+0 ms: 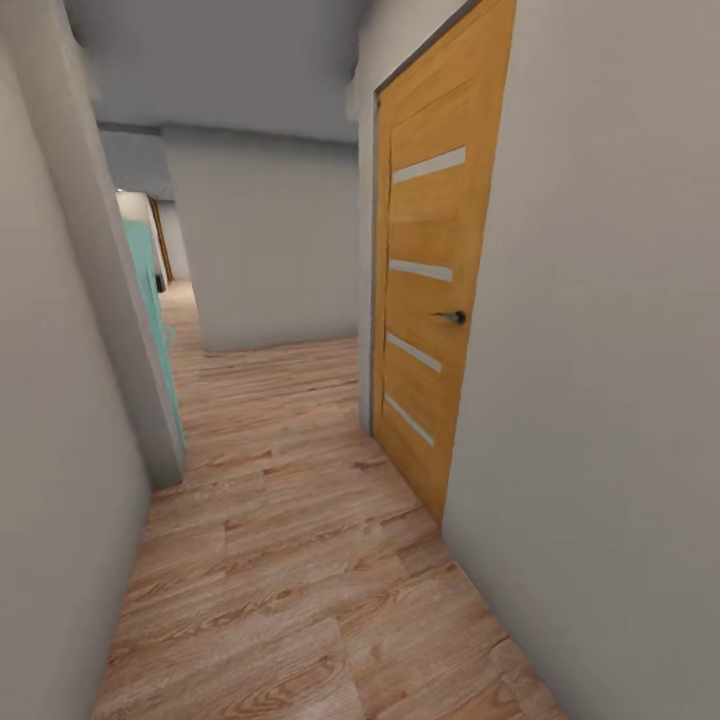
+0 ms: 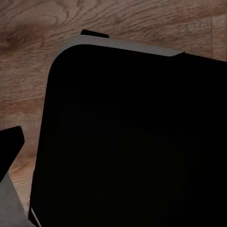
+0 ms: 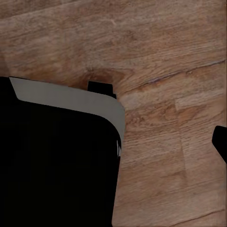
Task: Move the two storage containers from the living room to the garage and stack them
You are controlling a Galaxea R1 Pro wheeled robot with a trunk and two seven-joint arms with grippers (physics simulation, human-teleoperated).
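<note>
The two storage containers are out of view, and so is the garage. The head view looks down a narrow corridor with a light wood-plank floor (image 1: 290, 560). In the left wrist view, one dark fingertip (image 2: 10, 142) pokes in at the picture's edge over the planks, beside the robot's black, grey-rimmed base (image 2: 132, 142). The right wrist view has a similar dark fingertip (image 3: 220, 142) at its edge and the same black base (image 3: 56, 165). Nothing is seen between the fingers, and I cannot tell how the jaws stand.
A closed orange wooden door (image 1: 430, 300) with a dark handle (image 1: 452, 317) sits in the right wall. A pale wall (image 1: 60, 450) runs close on the left, with a teal panel (image 1: 150, 300) past its corner. A white wall (image 1: 270, 250) blocks the corridor ahead, and a passage continues at its left.
</note>
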